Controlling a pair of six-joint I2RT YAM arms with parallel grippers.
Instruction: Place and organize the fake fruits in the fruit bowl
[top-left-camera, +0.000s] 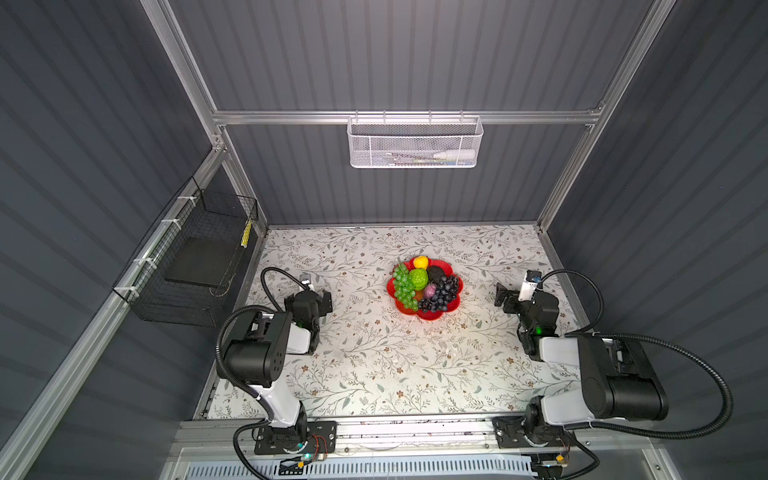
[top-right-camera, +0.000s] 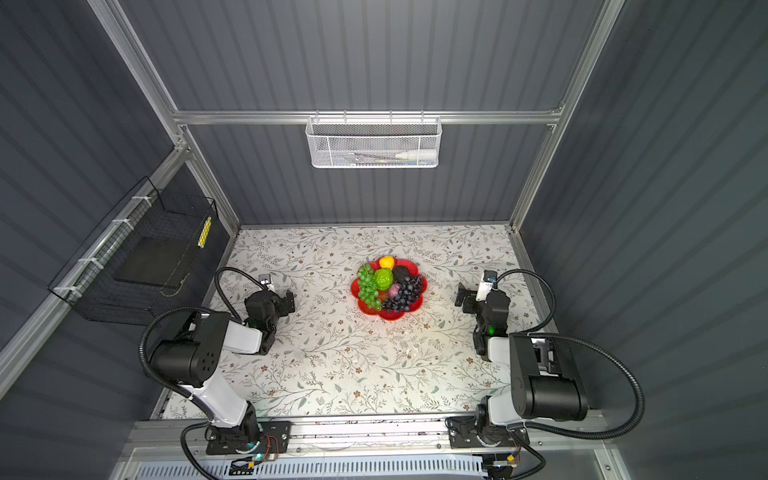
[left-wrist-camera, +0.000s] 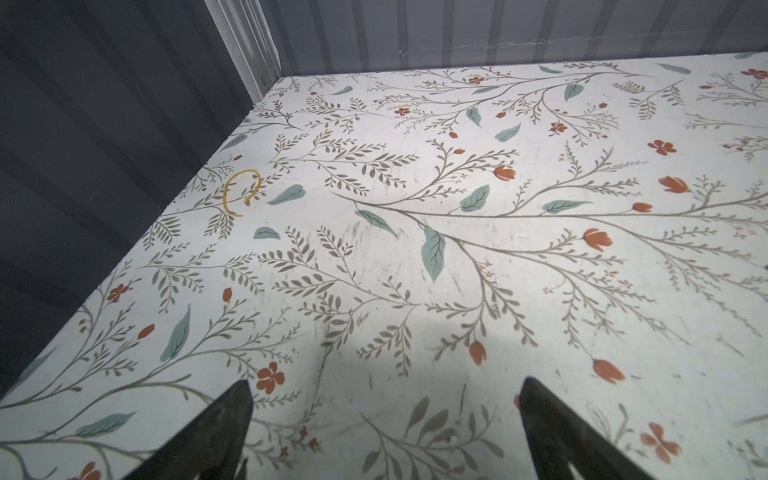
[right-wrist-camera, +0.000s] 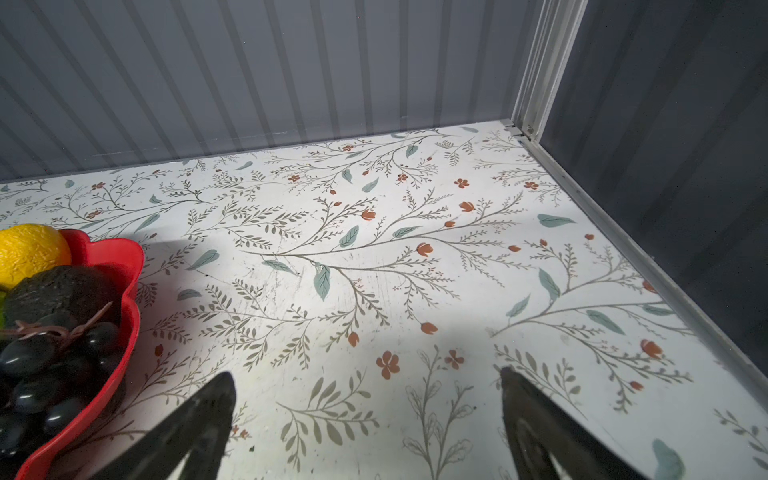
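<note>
Both our arms, the left arm (top-left-camera: 266, 357) and the right arm (top-left-camera: 615, 374), are built of rounded black joint housings and white links, and each is fixed on a flat black base plate (top-left-camera: 322, 434). A black ribbed cable (top-left-camera: 727, 399) loops beside each arm, and we carry a small green light (top-left-camera: 539, 330) near each wrist. Our left claw (left-wrist-camera: 386, 382) and right claw (right-wrist-camera: 366, 373) have matte black fingers (right-wrist-camera: 199, 424) narrowing to a point.
</note>
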